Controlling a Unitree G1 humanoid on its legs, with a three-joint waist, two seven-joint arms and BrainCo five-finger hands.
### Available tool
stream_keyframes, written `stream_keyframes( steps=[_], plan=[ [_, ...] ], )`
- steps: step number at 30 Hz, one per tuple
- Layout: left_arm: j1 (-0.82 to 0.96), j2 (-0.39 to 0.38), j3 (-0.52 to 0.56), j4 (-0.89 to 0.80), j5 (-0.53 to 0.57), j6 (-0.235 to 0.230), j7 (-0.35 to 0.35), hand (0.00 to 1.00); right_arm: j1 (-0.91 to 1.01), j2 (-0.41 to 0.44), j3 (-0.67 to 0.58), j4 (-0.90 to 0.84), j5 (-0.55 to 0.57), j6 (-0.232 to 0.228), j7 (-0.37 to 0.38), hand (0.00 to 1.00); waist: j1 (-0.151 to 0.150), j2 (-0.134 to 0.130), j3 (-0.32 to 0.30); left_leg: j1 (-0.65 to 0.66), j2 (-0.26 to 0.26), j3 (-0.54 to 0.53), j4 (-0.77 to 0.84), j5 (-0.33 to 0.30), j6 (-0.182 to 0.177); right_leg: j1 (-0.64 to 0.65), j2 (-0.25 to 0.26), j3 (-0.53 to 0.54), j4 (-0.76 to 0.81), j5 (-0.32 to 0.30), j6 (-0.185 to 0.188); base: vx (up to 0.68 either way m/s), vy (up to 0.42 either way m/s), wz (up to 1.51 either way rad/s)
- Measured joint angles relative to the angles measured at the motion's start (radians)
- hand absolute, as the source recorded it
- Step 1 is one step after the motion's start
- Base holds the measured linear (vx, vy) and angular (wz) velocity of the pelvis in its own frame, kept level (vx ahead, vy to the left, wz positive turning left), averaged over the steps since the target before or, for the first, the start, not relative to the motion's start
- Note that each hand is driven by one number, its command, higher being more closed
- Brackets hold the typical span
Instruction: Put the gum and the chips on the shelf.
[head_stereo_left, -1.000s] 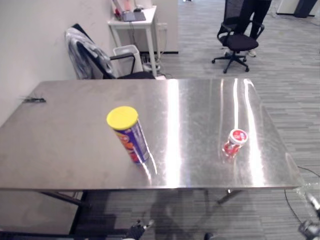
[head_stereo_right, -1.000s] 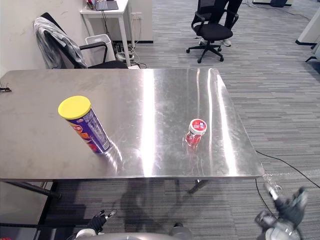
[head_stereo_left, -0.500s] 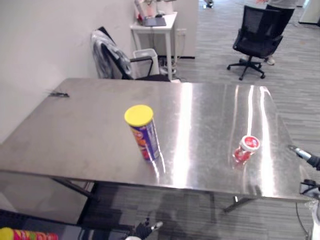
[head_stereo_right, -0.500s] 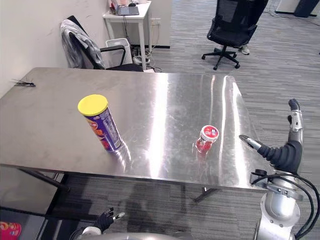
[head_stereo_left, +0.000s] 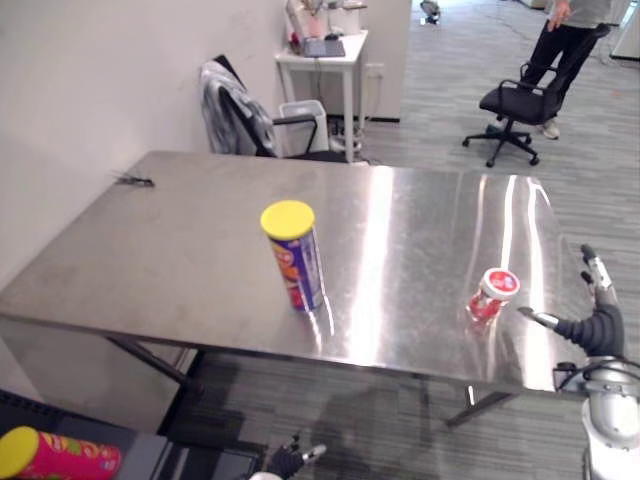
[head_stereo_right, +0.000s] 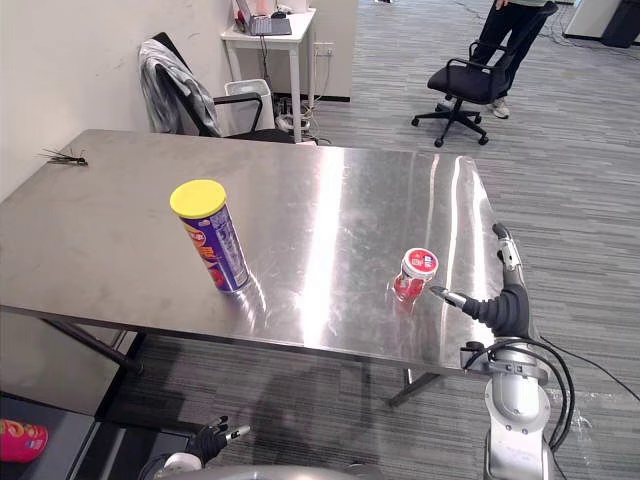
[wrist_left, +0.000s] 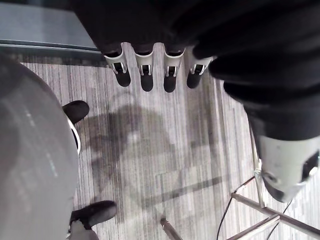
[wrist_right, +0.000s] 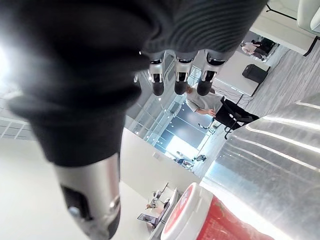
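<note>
The chips can (head_stereo_left: 293, 255), a blue tube with a yellow lid, stands upright in the middle of the steel table (head_stereo_left: 170, 250). Near the table's right edge sits the gum tub (head_stereo_left: 493, 294), red with a white lid. My right hand (head_stereo_right: 503, 304) is raised just right of the gum, a little apart from it, fingers straight and open. The right wrist view shows its fingers (wrist_right: 179, 74) and thumb (wrist_right: 92, 200) spread, with the gum tub (wrist_right: 200, 217) close below. Low under the table's front edge hangs my left hand (head_stereo_right: 206, 440); its fingers (wrist_left: 145, 75) are relaxed over the carpet.
A second chips can (head_stereo_left: 55, 455) lies on a dark shelf at the lower left. Behind the table stand a chair with a jacket (head_stereo_left: 235, 115) and a white side table (head_stereo_left: 320, 60). A black office chair (head_stereo_left: 520, 105) and a person (head_stereo_left: 560, 40) are at the far right.
The camera has shifted. My right hand has risen from below the table's right edge to beside the gum tub. The chips can and the gum have not moved on the table.
</note>
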Motion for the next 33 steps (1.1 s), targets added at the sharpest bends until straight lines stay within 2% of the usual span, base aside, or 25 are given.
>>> stream_keyframes(
  steps=[5,14,27,33],
  plan=[
    [0.0,0.0,-0.001,0.0,0.0,0.0,-0.001,0.0,-0.027,-0.028,0.0,0.058,-0.015,0.007,-0.012,0.0,0.0,0.004,0.002,-0.004,-0.001,0.0,0.0,0.0,0.0,-0.001,0.0,-0.001,-0.006,0.001,0.001,0.01,0.001,0.0],
    [-0.002,-0.001,-0.015,-0.001,-0.004,-0.012,-0.001,0.0,-0.074,-0.049,0.0,0.099,-0.014,0.008,-0.016,0.0,0.002,0.028,0.01,-0.035,-0.002,-0.013,0.0,0.0,0.0,-0.007,0.002,-0.021,-0.036,0.012,0.0,0.02,0.002,0.04],
    [-0.009,-0.001,-0.016,-0.023,-0.02,-0.012,-0.001,0.0,-0.108,-0.049,0.006,0.134,-0.01,0.008,-0.02,0.0,0.009,0.038,0.052,-0.057,-0.003,-0.023,0.0,0.001,0.001,-0.023,0.002,-0.028,-0.036,0.012,0.0,0.01,0.001,0.01],
    [-0.012,-0.001,-0.016,-0.032,-0.02,-0.013,-0.001,0.0,-0.115,-0.049,0.048,0.134,0.002,0.008,-0.016,0.0,0.016,0.038,0.063,-0.076,-0.003,-0.028,0.001,0.001,0.001,-0.039,0.002,-0.033,-0.038,0.012,0.0,0.02,0.001,0.02]
  ],
)
